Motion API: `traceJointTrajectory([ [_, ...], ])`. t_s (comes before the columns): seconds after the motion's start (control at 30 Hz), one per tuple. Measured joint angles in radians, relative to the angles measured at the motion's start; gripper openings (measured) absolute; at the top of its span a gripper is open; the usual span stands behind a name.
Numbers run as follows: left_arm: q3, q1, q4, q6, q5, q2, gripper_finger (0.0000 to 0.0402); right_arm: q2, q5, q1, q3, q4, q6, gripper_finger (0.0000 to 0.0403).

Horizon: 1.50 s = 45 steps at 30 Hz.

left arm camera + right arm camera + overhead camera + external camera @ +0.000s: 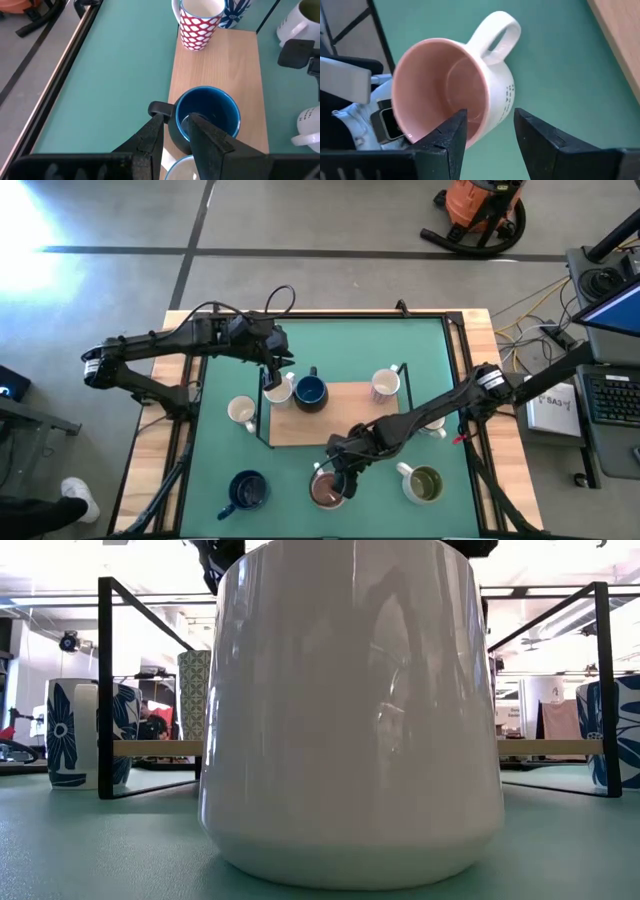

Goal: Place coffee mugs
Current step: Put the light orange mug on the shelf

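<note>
three mugs stand on the wooden board; several more wait on the green mat. right gripper, fingers spread, straddles the pink mug's rim; left gripper hangs empty above a white mug.

My table wears a green mat edged in pale wood. A wooden board lies at its middle inside a thin black frame, carrying a navy mug, a red-and-white patterned mug and a white mug at its left end. On the mat sit a cream mug left of the board, a dark blue mug near left, a pink-lined mug near the middle and an olive-lined mug near right.
</note>
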<state>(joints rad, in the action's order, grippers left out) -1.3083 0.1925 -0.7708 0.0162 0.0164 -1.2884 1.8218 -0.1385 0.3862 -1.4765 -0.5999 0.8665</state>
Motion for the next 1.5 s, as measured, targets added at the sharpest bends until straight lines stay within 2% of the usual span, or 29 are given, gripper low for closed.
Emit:
traceJointTrajectory([
  [0.47, 0.001, 0.0, 0.0, 0.004, 0.0, 0.0, 0.0073, 0.043, 0.004, 0.005, -0.001, 0.008, -0.013, 0.0122],
  [0.97, 0.002, 0.0, 0.0, 0.011, 0.0, 0.0, 0.0073, 0.04, -0.017, 0.004, -0.001, -0.002, -0.042, 0.0019],
  [1.13, 0.002, 0.0, 0.0, 0.011, 0.0, 0.0, 0.0073, 0.04, -0.072, 0.005, 0.0, -0.002, -0.038, 0.0011],
  [1.37, 0.002, 0.0, 0.0, 0.011, 0.0, 0.0, 0.0073, 0.032, -0.064, 0.004, -0.103, -0.112, -0.06, 0.0011],
  [1.5, 0.002, 0.0, 0.0, 0.011, 0.0, 0.0, 0.0073, 0.029, 0.005, 0.0, -0.202, -0.271, -0.084, 0.001],
])
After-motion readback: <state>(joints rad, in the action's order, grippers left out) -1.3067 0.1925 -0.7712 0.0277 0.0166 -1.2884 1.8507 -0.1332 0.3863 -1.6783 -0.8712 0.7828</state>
